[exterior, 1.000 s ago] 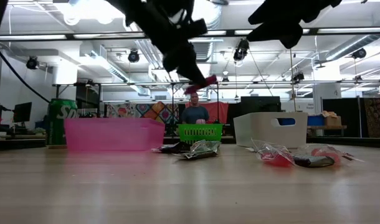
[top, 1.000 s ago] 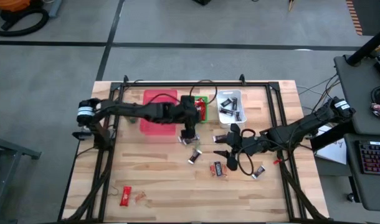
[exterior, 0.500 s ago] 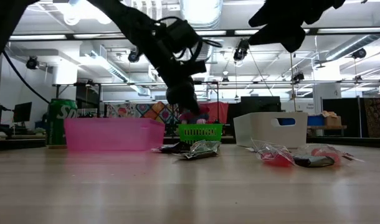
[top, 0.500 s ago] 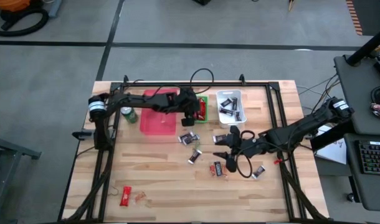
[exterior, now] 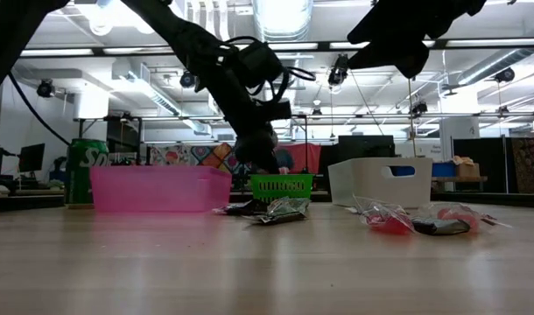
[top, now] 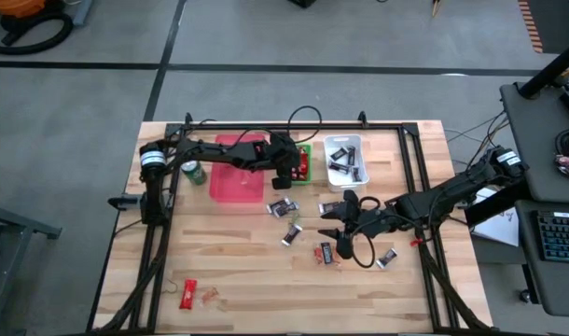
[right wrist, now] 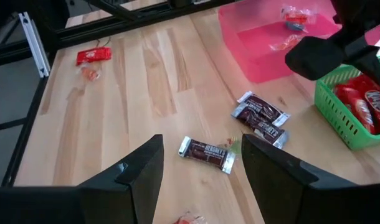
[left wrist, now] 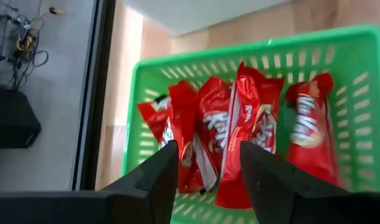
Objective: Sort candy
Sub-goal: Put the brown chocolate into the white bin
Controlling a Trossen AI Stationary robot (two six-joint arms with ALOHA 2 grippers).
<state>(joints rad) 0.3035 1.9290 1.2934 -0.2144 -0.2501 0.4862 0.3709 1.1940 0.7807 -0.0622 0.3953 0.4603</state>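
The green basket (left wrist: 339, 43) holds several red candy bars (left wrist: 252, 118). My left gripper (left wrist: 209, 186) hovers open just above it (top: 287, 174), with nothing between its fingers. My right gripper (right wrist: 202, 171) stands open above the table's middle right (top: 343, 222), over a dark candy (right wrist: 205, 154) lying flat on the wood. Two more dark candies (right wrist: 260, 116) lie near the basket. Other candy is scattered on the table (top: 327, 252), and a red one (top: 188, 294) lies near the front left. The white bin (top: 345, 159) holds dark candy, and the pink bin (top: 238, 168) holds a few pieces.
A green drink can (top: 193, 172) stands left of the pink bin. The three bins line the table's far side. A black frame rail (top: 415, 187) runs along the table's edges. Bare wood lies at the front middle and left (top: 247, 271).
My left gripper has gone from above the loose candy toward the table's far edge and down, ending over the green basket. The red candy that showed at its fingertips a second ago no longer shows there.
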